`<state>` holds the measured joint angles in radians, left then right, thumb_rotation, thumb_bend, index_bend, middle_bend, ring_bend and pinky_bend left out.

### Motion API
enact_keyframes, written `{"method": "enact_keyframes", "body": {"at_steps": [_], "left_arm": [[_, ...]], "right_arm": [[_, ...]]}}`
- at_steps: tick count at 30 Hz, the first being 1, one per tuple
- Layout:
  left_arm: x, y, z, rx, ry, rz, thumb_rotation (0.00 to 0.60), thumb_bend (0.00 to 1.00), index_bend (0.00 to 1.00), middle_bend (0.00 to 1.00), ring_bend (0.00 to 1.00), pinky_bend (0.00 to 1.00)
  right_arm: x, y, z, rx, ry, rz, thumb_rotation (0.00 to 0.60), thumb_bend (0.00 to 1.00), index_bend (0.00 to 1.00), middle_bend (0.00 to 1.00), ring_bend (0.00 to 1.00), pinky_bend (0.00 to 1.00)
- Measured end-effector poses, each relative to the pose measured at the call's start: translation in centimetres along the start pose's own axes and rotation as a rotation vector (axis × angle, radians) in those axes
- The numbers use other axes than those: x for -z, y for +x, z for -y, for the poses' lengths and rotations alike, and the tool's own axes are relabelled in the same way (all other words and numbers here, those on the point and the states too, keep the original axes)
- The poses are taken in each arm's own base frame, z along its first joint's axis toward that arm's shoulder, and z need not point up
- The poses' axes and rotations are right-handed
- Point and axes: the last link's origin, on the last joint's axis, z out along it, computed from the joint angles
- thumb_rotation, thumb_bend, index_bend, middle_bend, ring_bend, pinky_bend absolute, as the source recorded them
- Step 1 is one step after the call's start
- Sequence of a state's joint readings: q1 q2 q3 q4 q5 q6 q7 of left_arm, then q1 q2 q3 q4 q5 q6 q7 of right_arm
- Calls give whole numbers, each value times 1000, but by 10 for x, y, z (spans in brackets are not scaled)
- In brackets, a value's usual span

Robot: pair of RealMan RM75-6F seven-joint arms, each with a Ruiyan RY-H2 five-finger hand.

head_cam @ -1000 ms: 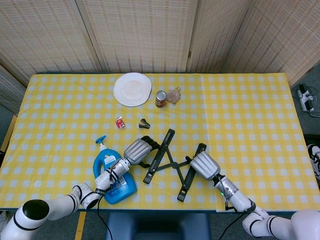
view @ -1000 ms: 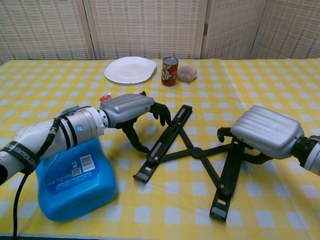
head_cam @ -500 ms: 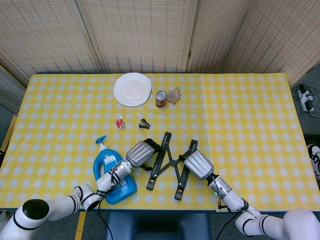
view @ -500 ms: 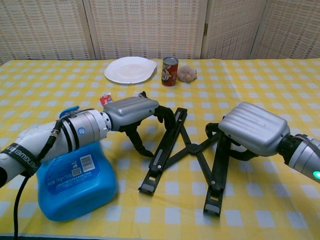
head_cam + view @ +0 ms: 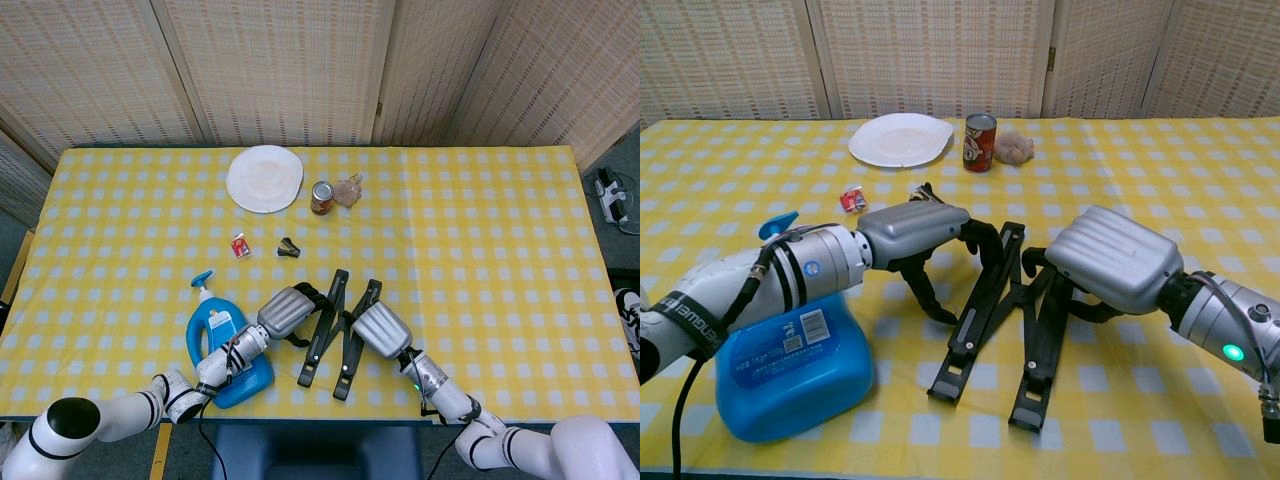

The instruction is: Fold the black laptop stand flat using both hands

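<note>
The black laptop stand (image 5: 335, 335) lies on the yellow checked table near the front edge. Its two long bars (image 5: 976, 318) are almost parallel, with the cross links bunched between them. My left hand (image 5: 915, 232) comes in from the left; its dark fingers (image 5: 983, 240) curl over the far end of the left bar and the thumb hangs beneath. My right hand (image 5: 1108, 259) comes in from the right and wraps its fingers round the upper part of the right bar (image 5: 1040, 345). In the head view the left hand (image 5: 284, 311) and right hand (image 5: 379, 328) flank the stand closely.
A blue detergent bottle (image 5: 788, 362) lies under my left forearm. Farther back are a white plate (image 5: 900, 138), a can (image 5: 980, 142), a pale lumpy item (image 5: 1014, 147), a small red packet (image 5: 852, 199) and a black clip (image 5: 289, 247).
Both hands have moved inward toward each other. The stand's two bars, splayed wide a second ago, have swung together and now lie nearly side by side.
</note>
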<state>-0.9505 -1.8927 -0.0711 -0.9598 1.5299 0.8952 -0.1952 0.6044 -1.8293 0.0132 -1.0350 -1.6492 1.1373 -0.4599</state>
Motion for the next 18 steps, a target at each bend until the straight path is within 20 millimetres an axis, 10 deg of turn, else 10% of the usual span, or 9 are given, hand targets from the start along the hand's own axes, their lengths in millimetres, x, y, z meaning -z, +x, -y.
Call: {"method": "enact_keyframes", "body": {"at_steps": [6, 11, 18], "left_arm": [[-1, 4, -1, -4, -1, -10, 600, 90, 312, 381, 285, 246], [4, 14, 8, -13, 15, -36, 600, 89, 208, 303, 221, 221], [19, 39, 23, -10, 51, -95, 600, 90, 176, 235, 152, 165]], "right_arm": [[-3, 4, 5, -7, 7, -10, 600, 334, 379, 719, 697, 657], [4, 12, 1, -22, 25, -13, 600, 334, 136, 535, 569, 641], [15, 40, -6, -88, 103, 12, 600, 333, 0, 266, 337, 385]]}}
